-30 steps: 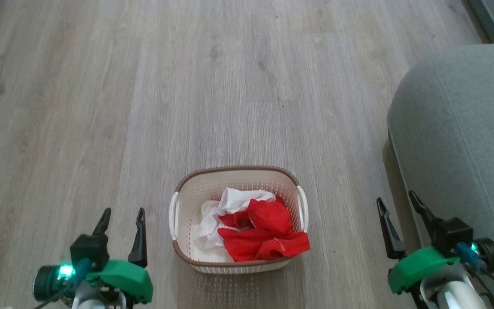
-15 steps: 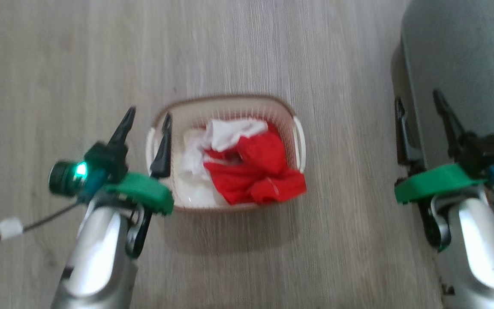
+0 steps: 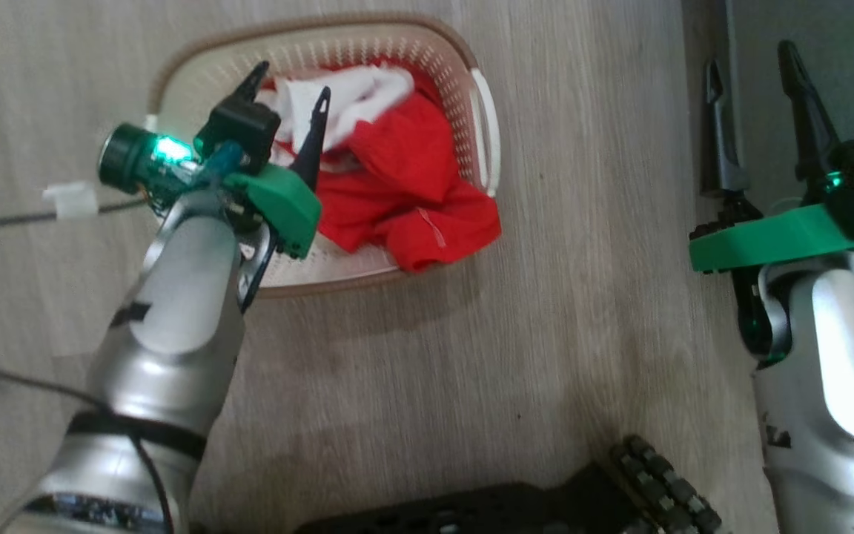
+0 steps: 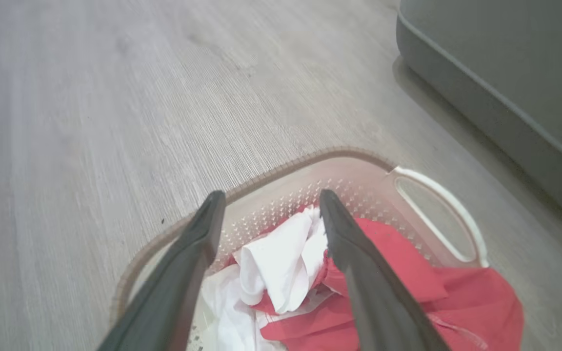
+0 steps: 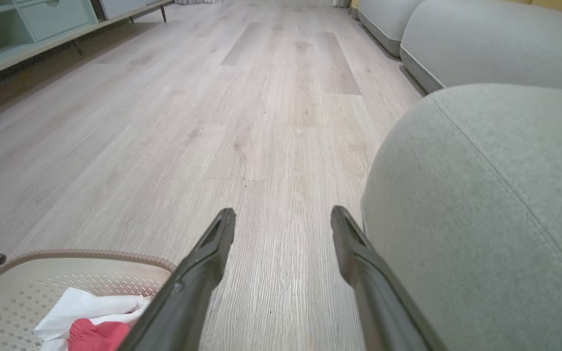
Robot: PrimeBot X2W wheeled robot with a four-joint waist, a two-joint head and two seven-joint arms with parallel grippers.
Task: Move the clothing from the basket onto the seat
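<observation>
The cream basket (image 3: 482, 126) with its brown rim (image 4: 281, 170) stands on the floor at the upper left of the head view. In it lies the clothing: red garments (image 3: 405, 185) (image 4: 398, 273) and a white one (image 3: 356, 93) (image 4: 281, 263). My left gripper (image 3: 290, 89) (image 4: 269, 204) hangs open over the basket's left half, its fingers straddling the white garment from above. My right gripper (image 3: 749, 63) (image 5: 283, 219) stands open at the far right, beside the grey-green seat (image 3: 842, 67) (image 5: 495, 204), holding nothing.
Pale wood-look floor (image 3: 545, 334) surrounds the basket. My dark wheeled base (image 3: 545, 504) shows at the bottom of the head view. A cable with a white tag (image 3: 67, 200) trails left. More grey cushions (image 5: 481, 39) and a low cabinet (image 5: 27, 24) lie farther off.
The head camera has tilted down, so the whole picture shifted. My left arm has reached forward and right, from beside the basket to over its clothing. Both grippers stay open.
</observation>
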